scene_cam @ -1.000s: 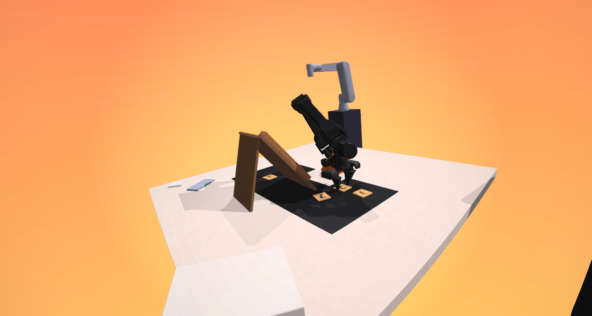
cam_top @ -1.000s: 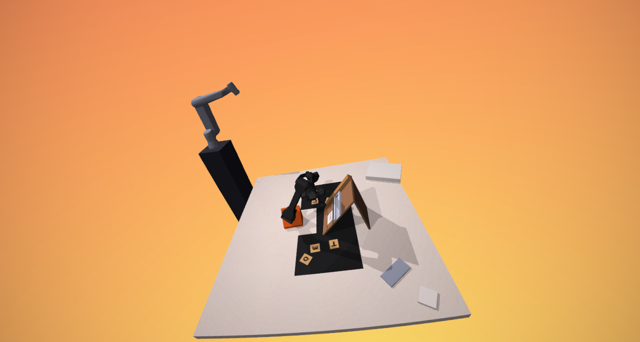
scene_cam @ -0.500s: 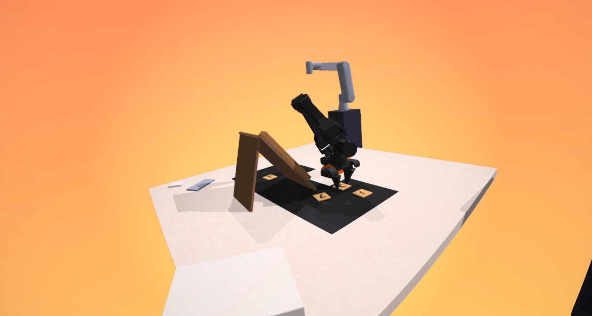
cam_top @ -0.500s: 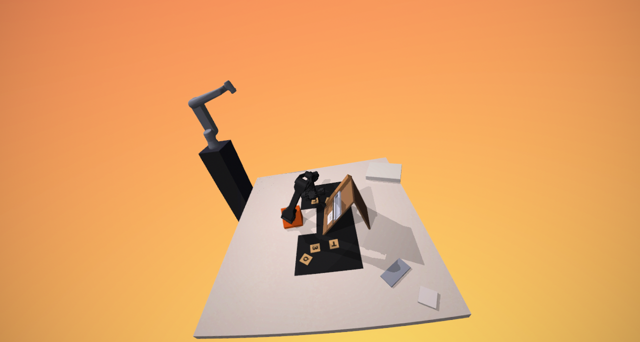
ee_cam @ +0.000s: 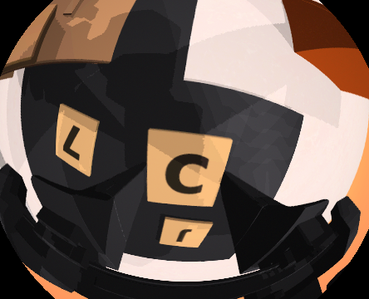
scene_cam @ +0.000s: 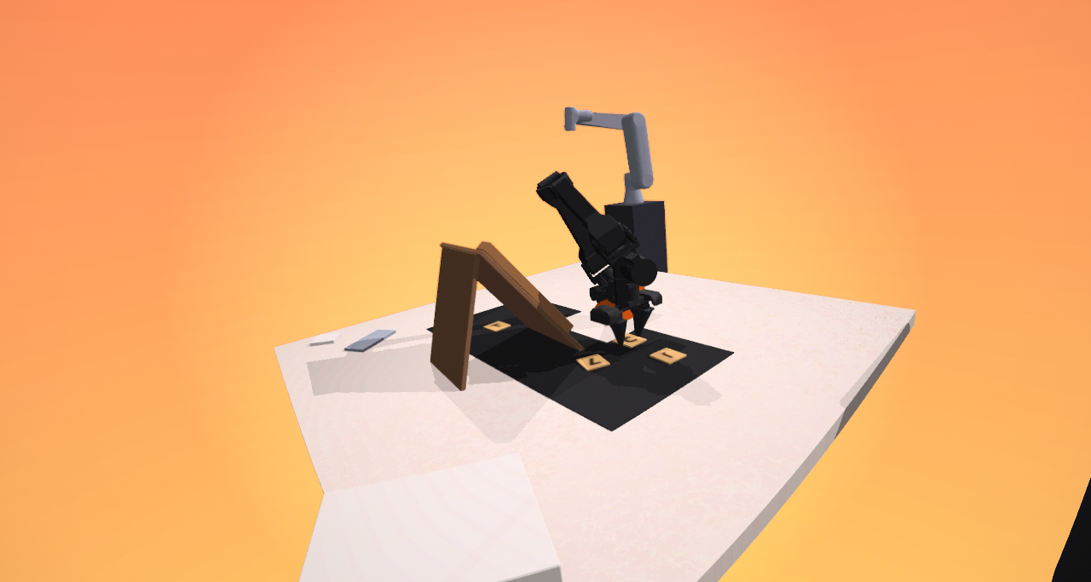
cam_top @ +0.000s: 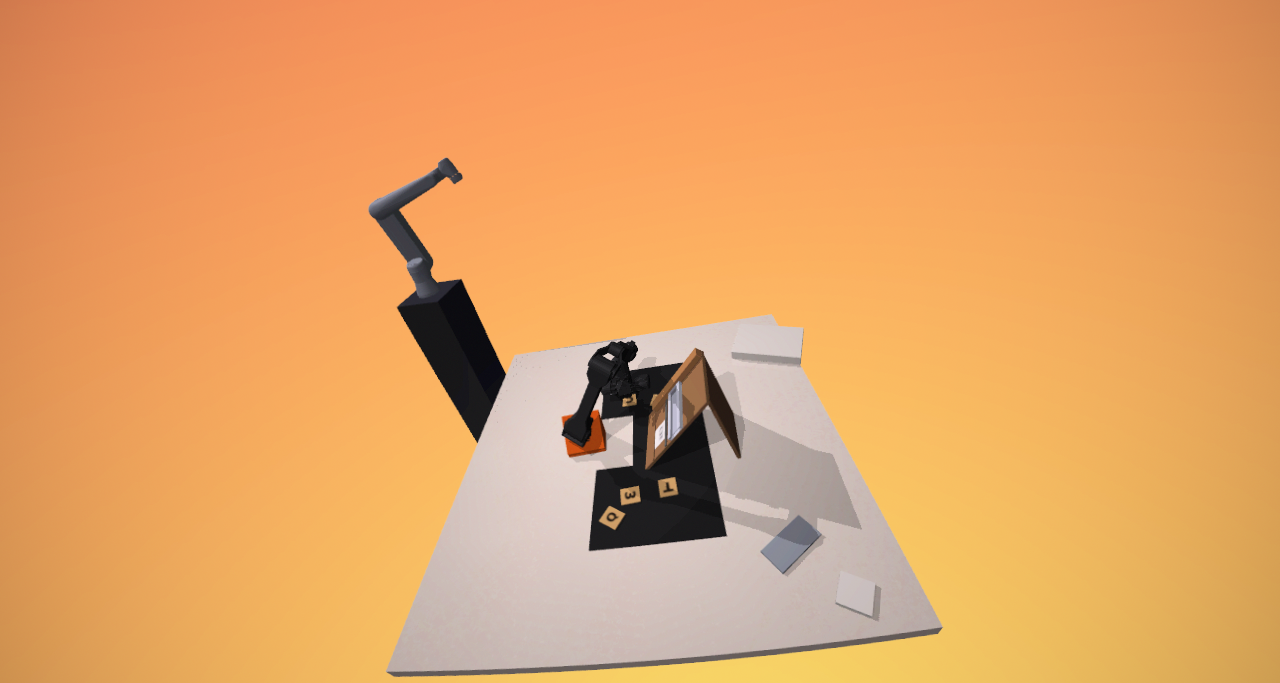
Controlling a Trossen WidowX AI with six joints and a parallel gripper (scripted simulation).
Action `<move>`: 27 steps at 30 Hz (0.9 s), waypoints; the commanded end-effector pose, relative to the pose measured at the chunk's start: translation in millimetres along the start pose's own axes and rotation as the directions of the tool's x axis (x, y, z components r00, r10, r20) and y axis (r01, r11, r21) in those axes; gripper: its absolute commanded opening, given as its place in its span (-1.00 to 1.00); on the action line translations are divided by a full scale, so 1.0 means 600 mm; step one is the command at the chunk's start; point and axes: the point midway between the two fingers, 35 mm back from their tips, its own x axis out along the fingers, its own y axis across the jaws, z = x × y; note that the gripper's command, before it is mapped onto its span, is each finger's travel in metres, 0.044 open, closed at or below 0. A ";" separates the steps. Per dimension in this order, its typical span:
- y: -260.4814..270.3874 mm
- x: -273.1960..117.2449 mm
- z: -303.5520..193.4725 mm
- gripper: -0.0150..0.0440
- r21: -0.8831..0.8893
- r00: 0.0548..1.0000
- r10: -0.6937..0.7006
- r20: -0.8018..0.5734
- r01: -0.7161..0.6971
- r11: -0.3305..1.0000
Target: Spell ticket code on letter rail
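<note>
My gripper (scene_cam: 630, 337) (ee_cam: 184, 173) is low over the black mat (cam_top: 657, 531) (scene_cam: 610, 406) (ee_cam: 251, 110), shut on the C tile (scene_cam: 632, 341) (ee_cam: 157, 145) by its two sides. The L tile (scene_cam: 592, 362) (ee_cam: 76, 139) and a tile with a small r-like mark (scene_cam: 668, 355) (ee_cam: 172, 232) lie beside it. At the mat's other end lie the T tile (cam_top: 667, 487) (scene_cam: 497, 325), a tile reading like 3 (cam_top: 630, 495) and the Q tile (cam_top: 612, 518). The leaning board (cam_top: 699, 383) (scene_cam: 518, 281) bears the pale rail (cam_top: 674, 410) and the ticket (cam_top: 660, 434), whose print is too small to read. No tile shows in the rail.
An orange block (cam_top: 586, 447) (ee_cam: 334, 68) is beside the black mat. A white slab (cam_top: 768, 343) (scene_cam: 435, 517), a blue-grey slab (cam_top: 791, 545) (scene_cam: 371, 341) and a small white piece (cam_top: 856, 592) lie on the counter (cam_top: 501, 589). A grey arm (cam_top: 407, 236) (scene_cam: 639, 151) stands on a pedestal beyond it.
</note>
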 end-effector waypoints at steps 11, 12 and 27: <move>0.000 -0.013 0.001 -0.49 0.007 1.000 -0.002 -0.005 0.002 1.000; 0.000 -0.014 0.001 -0.49 0.007 1.000 -0.002 -0.005 0.002 1.000; 0.001 -0.024 0.003 -0.49 0.007 1.000 -0.002 -0.005 0.002 1.000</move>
